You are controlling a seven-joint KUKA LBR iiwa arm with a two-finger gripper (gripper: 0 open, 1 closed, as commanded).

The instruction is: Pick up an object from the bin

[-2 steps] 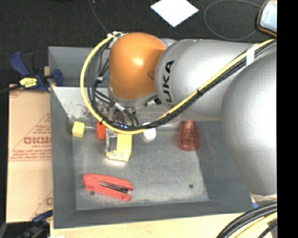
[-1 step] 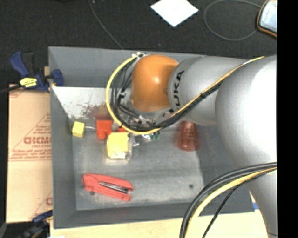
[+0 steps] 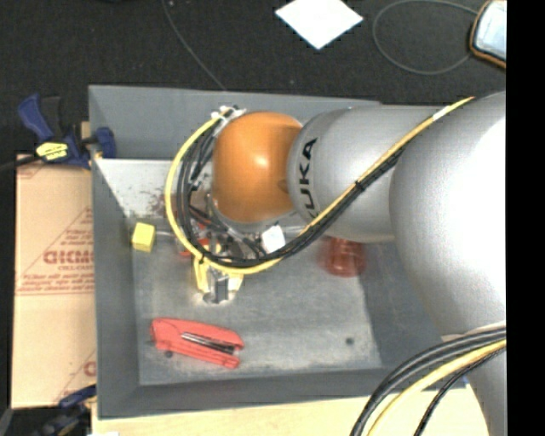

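Red stapler-like tool (image 3: 197, 342) lies flat nr front-left corner of bin (image 3: 298, 319), prob rigid, light, slick plastic, so grab across narrow body mid-length; claw (image 3: 218, 289) low just behind it, spread or pinched can't tell; yellow cube (image 3: 143, 237) by left wall.

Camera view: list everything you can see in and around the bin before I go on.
yellow block: one, yellow, left side of the bin floor
stapler-like tool: one, red, lying flat near the front wall
translucent object: one, pinkish red, right of middle, partly behind the arm
bin: one, grey metal
white sheet: one, white, outside, beyond the far rim
gripper: one, low, between block and tool
arm: one, silver, orange wrist cover, from the right
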